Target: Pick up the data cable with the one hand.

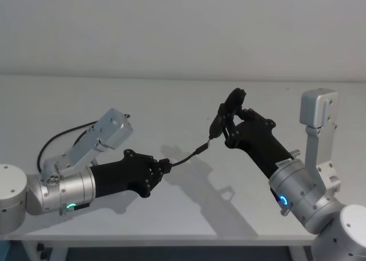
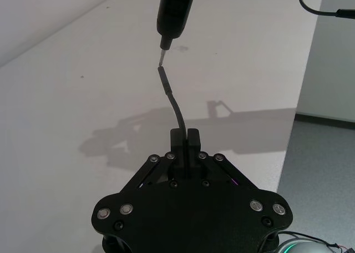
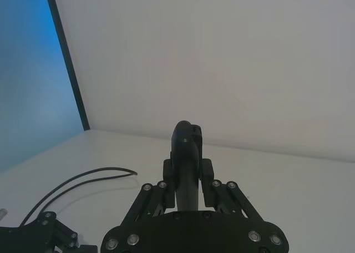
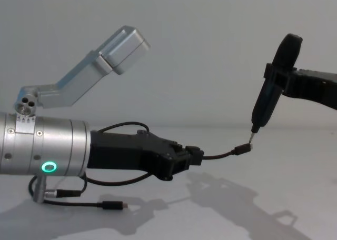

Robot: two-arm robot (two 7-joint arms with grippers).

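Two end effectors above mid-surface: left end effector [image 4: 196, 153] pinching data cable [image 4: 221, 155], right end effector [image 1: 227, 119] clamping pointed tool [image 4: 267, 102].

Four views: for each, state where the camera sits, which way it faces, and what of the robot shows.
Head: high, looking down at the table; both arms show.
Chest: low, looking across; left gripper holds the cable, whose plug meets the tool.
Left wrist: behind its gripper, facing along the cable to the tool.
Right wrist: behind the right gripper, which clamps the tool.
All views share the tool.
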